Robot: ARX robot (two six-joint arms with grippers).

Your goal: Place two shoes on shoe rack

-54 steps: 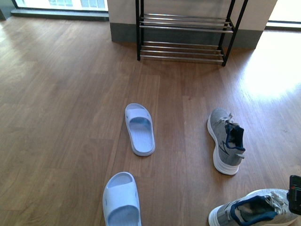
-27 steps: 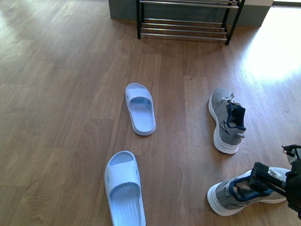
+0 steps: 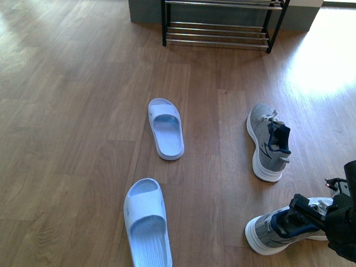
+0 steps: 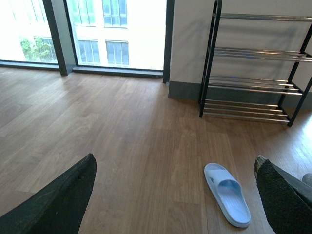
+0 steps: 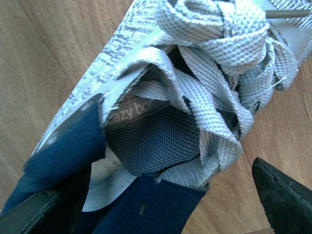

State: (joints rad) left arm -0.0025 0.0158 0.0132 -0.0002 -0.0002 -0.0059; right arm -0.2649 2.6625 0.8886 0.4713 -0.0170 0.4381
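On the wood-grain floor (image 3: 83, 111), the black-framed, chrome-barred shoe rack (image 3: 222, 34) stands at the wall. Grey knit sneakers (image 3: 268, 146) and smooth pale-blue slides (image 3: 166, 129) lie well short of it. The right gripper (image 3: 300, 210) sits jaws apart over the nearest sneaker (image 3: 266, 236); the left gripper (image 4: 173, 204) gapes, holding nothing.

Right arm (image 3: 344, 236) reaches in low at the front view's lower right corner, wrist angled down. Right pincer (image 3: 299, 214) jaws apart. Left pincer (image 4: 175, 163) fingers (image 4: 58, 200) spread wide.
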